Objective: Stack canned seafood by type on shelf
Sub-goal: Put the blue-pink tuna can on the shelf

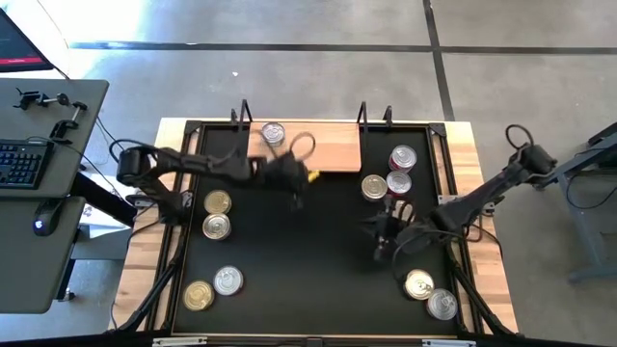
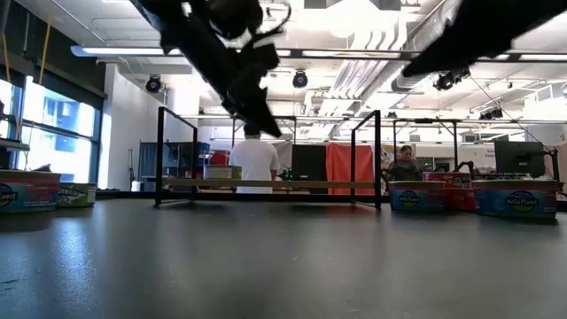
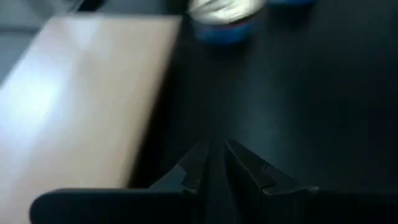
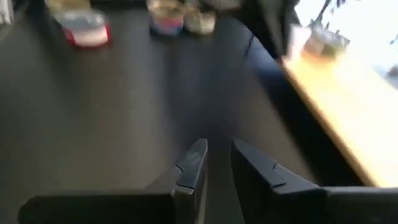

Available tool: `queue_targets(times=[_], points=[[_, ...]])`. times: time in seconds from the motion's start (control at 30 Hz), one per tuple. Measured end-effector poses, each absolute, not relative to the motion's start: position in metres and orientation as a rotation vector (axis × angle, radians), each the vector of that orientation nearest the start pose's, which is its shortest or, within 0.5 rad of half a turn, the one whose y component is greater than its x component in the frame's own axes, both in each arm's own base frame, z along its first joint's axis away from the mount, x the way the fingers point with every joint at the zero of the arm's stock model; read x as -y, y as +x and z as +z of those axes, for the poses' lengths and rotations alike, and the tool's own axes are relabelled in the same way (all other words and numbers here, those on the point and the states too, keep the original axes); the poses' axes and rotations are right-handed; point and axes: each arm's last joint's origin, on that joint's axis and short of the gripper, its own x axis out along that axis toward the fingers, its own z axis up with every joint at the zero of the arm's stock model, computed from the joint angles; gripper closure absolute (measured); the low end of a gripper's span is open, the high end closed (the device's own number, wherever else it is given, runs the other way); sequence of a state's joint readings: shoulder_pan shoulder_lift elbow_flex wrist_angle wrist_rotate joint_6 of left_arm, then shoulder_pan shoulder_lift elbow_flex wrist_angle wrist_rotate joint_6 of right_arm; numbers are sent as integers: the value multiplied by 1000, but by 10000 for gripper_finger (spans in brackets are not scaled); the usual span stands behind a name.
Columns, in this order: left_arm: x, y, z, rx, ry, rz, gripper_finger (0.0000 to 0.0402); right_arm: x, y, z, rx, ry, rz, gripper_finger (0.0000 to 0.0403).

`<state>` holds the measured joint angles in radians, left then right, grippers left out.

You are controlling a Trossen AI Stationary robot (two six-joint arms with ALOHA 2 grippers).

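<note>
Left arm reaches across from the table's left edge, left gripper over the black tabletop just in front of the shelf; fingers nearly together, nothing held. Shelf is a flat light wood board at the far edge, one shiny-lidded round tin on its left end, just behind that gripper. Four loose tins sit at left. Right gripper hangs low centre-right, narrow gap, empty; red-labelled tin and others just beyond it.
</note>
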<state>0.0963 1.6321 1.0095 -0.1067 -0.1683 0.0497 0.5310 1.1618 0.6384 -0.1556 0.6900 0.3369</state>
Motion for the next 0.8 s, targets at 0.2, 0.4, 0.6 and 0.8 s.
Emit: queue_targets(times=[0.2, 0.4, 0.6, 0.8], points=[[20, 336, 190, -562, 77, 153, 362, -79, 193, 204, -707, -63, -364, 305], [43, 322, 174, -460, 87, 153, 362, -55, 186, 169, -761, -200, -512, 251], [45, 320, 171, -455, 89, 148, 362, -34, 185, 146, -763, -216, -519, 242], [41, 321, 171, -443, 83, 166, 362, -15, 189, 136, -760, -173, -495, 259]])
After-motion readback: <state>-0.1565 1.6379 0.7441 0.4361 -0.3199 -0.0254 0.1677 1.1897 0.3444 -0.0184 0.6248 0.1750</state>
